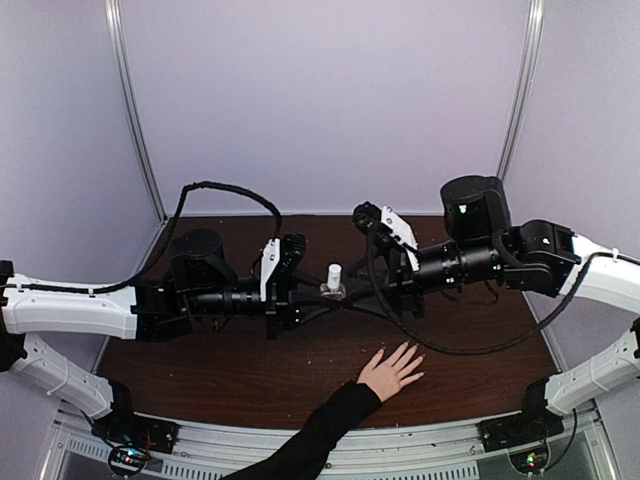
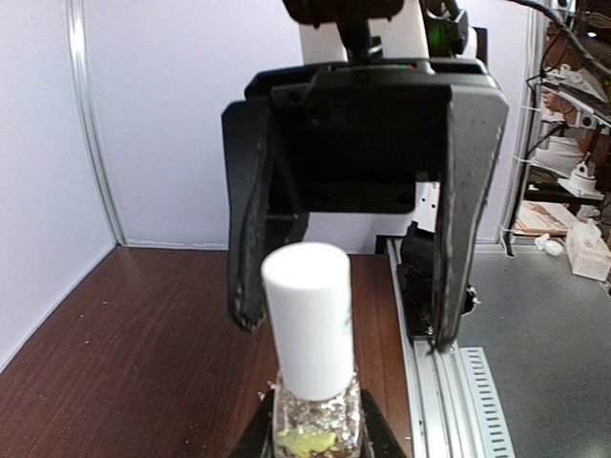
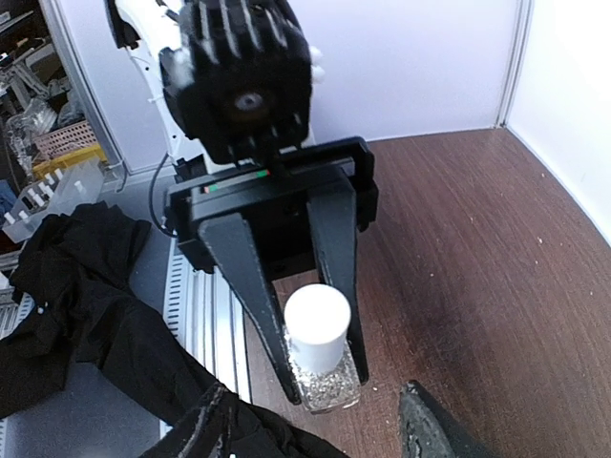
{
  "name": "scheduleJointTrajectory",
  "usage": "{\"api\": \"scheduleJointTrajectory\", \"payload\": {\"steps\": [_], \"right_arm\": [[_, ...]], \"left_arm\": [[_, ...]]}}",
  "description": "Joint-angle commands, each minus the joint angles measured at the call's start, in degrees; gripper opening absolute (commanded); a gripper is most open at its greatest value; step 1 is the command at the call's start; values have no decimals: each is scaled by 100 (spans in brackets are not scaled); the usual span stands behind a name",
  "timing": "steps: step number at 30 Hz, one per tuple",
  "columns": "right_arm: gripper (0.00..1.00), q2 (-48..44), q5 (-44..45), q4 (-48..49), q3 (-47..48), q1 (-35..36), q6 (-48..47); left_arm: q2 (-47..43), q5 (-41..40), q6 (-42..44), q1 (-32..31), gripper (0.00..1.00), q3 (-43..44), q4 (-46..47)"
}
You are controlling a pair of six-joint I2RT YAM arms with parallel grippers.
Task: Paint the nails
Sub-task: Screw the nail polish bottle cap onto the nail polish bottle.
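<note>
Now our left gripper (image 3: 325,382) clamps the polish bottle (image 3: 331,386), our right gripper (image 2: 346,329) gapes, and closing off-centre on the white cap (image 2: 307,315) we risk wrenching the bottle free.

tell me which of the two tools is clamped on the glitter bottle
The left tool: its fingers pinch the bottle from both sides. The right tool stands open, clear of the white cap, holding nothing.

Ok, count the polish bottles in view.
1: a clear, white-capped bottle clamped in the left gripper, over the middle of the table. Others may be hidden.
</note>
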Motion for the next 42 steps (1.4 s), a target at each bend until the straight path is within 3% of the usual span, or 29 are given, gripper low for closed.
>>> {"api": "scheduleJointTrajectory", "payload": {"steps": [1,12,19,26,31,37,42], "right_arm": [[59,-350,-588,-55,-16,-47,-357],[53,-94,-2133,-228,531,-50,-498],[49,57,-2464,-91,663,-41,-441],[40,103,-2612,-29,683,-42,-413],[28,117,-2570,-46,647,-42,-423],[12,143,-2432,-46,502,-43,-432],[5,208,-2393,-90,458,-41,-419]], "left_arm": [[-132,854,-56,68,0,228,153],[331,2380,-308,105,0,678,110],[594,2863,-411,101,0,901,97],[701,2978,-478,100,0,971,150],[694,2961,-503,100,0,976,222],[522,2614,-455,100,0,891,255],[379,2161,-368,100,0,847,175]]}}
